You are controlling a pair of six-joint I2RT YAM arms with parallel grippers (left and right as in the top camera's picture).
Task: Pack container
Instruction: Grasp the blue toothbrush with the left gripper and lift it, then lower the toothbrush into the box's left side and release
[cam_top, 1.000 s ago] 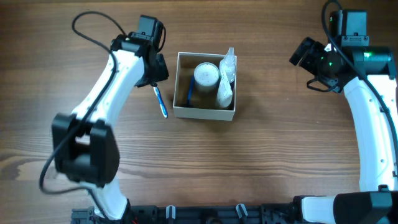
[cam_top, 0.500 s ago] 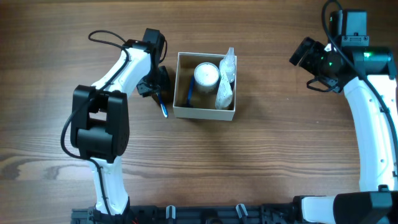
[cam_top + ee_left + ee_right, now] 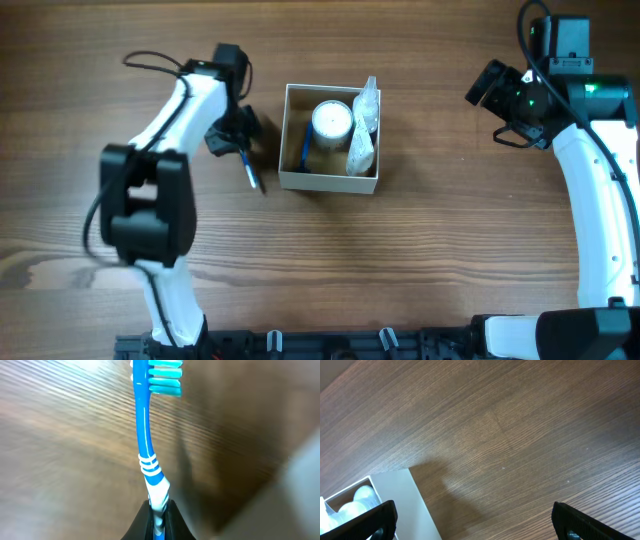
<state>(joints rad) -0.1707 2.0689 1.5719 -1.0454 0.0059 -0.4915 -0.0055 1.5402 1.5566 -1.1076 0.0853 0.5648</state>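
We see the left gripper clamped on the lower end of a blue and white toothbrush; its two fingers press tight on the handle, and the teal bristles are at the far end, away from the wrist camera. From overhead this toothbrush is just beside the left wall of the container, outside of it; we cannot tell whether the brush head touches the wooden table. The container stands near the middle of the table; it is a square cardboard box with white outer walls and a brown inside. In it we see a round jar with a white lid, a clear plastic bag leaning at the right wall, and a thin blue item along the left wall, too small for us to name. The right gripper is well apart from the container, toward the right side of the table; its fingers are spread wide and hold nothing; its wrist camera shows one white corner of the container at the lower left.
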